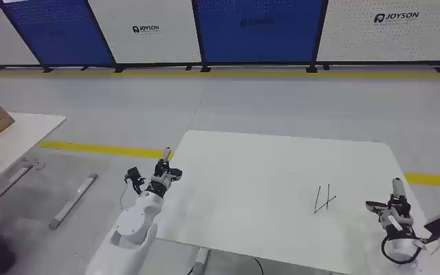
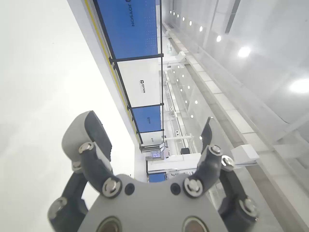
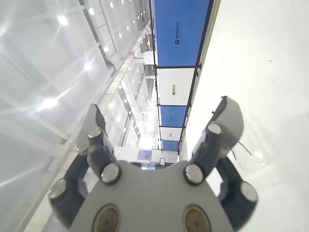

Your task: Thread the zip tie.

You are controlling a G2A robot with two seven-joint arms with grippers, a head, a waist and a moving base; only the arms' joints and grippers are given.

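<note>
Both empty: left jaws apart, right jaws apart. Crossed zip ties (image 1: 326,202) wait on the tabletop (image 1: 261,179); best pinch 1 tail cleanly, low.

Top camera looks down at table (image 1: 275,179); wrist cameras face shared wall panels (image 1: 261,27).
</note>
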